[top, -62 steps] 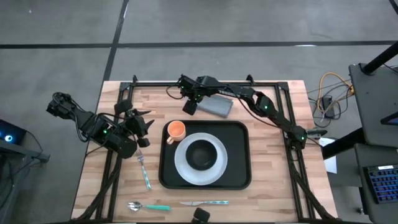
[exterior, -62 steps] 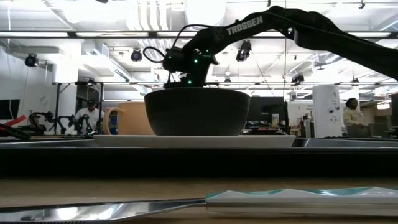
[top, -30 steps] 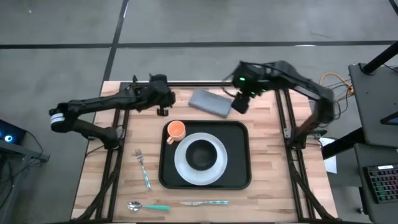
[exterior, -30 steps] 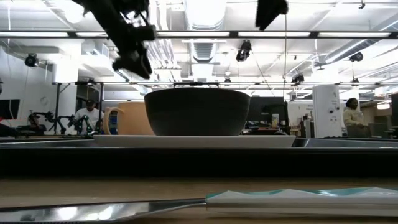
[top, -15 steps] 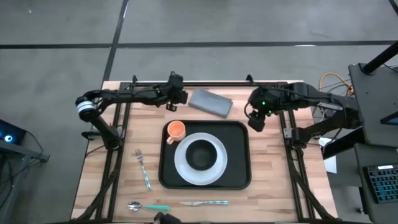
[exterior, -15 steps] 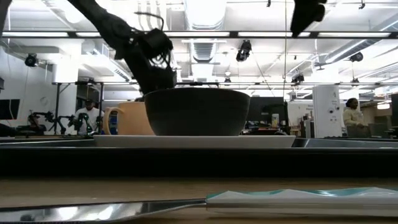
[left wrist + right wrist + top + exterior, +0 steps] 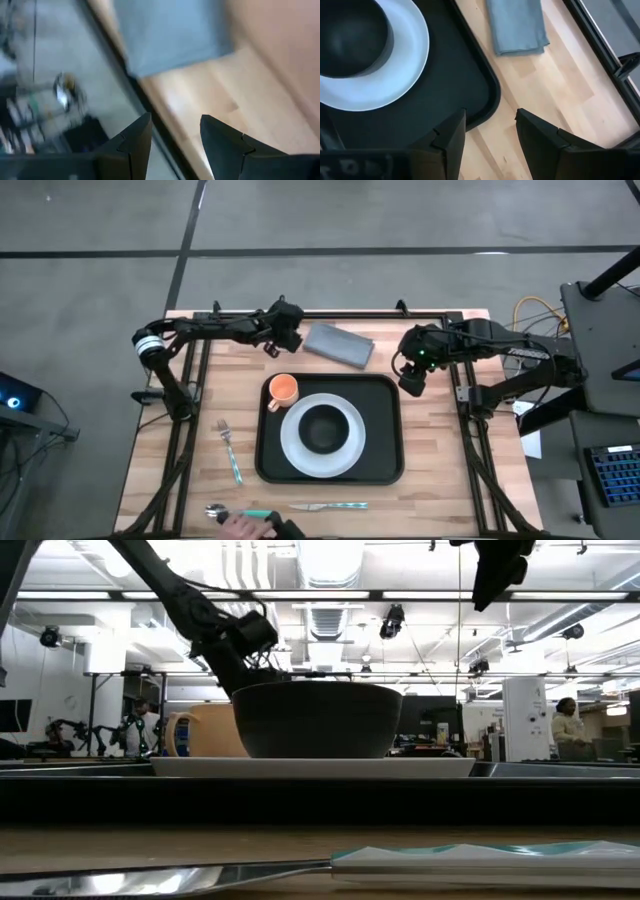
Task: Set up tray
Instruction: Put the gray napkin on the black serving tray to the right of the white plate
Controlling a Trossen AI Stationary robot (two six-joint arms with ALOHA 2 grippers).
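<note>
The black tray point(image 7: 380, 465) lies mid-table. On it stand a white plate point(image 7: 350, 450) bearing a black bowl point(image 7: 322, 428) and, at its far left corner, an orange cup point(image 7: 284, 390). A grey folded napkin point(image 7: 338, 345) lies flat on the wood beyond the tray. My left gripper point(image 7: 296, 340) stands open just left of the napkin point(image 7: 170, 35), tilted downward toward it, touching nothing. My right gripper point(image 7: 409, 383) hangs open above the tray's far right corner point(image 7: 487, 95), high over the table.
A fork point(image 7: 232, 452) lies left of the tray. A spoon point(image 7: 235, 512) and a knife point(image 7: 330, 506) lie along the near edge, where a person's hand point(image 7: 240, 526) reaches in. A black frame rail point(image 7: 340, 314) runs along the far edge.
My left gripper has gone toward the table's right and the far edge, and down, rolling about its own line, and now stands beside the napkin. My right gripper has drawn away from the napkin toward the right and near side. A hand has appeared at the near edge.
</note>
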